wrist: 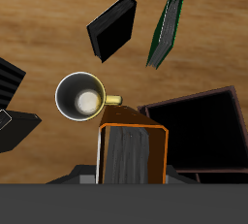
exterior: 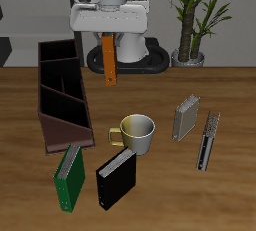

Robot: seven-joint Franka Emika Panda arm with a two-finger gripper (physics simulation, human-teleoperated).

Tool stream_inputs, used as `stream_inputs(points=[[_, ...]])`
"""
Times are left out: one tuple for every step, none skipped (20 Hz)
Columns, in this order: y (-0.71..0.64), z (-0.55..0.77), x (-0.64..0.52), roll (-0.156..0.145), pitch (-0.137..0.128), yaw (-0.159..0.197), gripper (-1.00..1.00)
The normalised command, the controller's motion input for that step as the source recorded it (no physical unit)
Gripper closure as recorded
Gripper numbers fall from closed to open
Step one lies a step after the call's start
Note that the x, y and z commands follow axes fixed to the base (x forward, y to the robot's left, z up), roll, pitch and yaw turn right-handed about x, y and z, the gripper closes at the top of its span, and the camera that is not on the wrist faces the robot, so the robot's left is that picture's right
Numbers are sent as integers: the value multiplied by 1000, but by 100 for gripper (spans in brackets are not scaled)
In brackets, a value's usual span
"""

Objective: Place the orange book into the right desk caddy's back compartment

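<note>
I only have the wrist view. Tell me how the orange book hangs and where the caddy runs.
Observer: The orange book hangs upright, slightly tilted, from the pincer, well above the table.
Operator: Now give me the caddy's full extent.
Observer: The right desk caddy runs from the table's back toward its front edge, split by partitions. The book shows beside its far end, not over it.
Operator: Report what lies past the mug.
Observer: Beyond the mug, away from the caddy, a grey book stands, and a thinner book stands nearer the front edge.
</note>
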Motion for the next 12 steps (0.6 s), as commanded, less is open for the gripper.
stream_inputs(points=[[-259,-69,-348,-7,69,-27,100],[-335,37,-520,-71,-45,100,100],[-320,76,-388,-72,-99,105,100],[-112,47,-178,-40,-7,3,100],[-479,4,-587,-2,82,-46,100],[-364,171,-432,-114,-149,186,100],[-265,60,-282,-68,-3,-34,100],[-357,20,-408,-50,59,-3,100],[-253,110,-477,-79,-120,137,100],[-241,44,-375,-63,-93,150,100],[-296,50,-299,-72,-66,134,100],[-306,18,-240,-45,-5,35,100]])
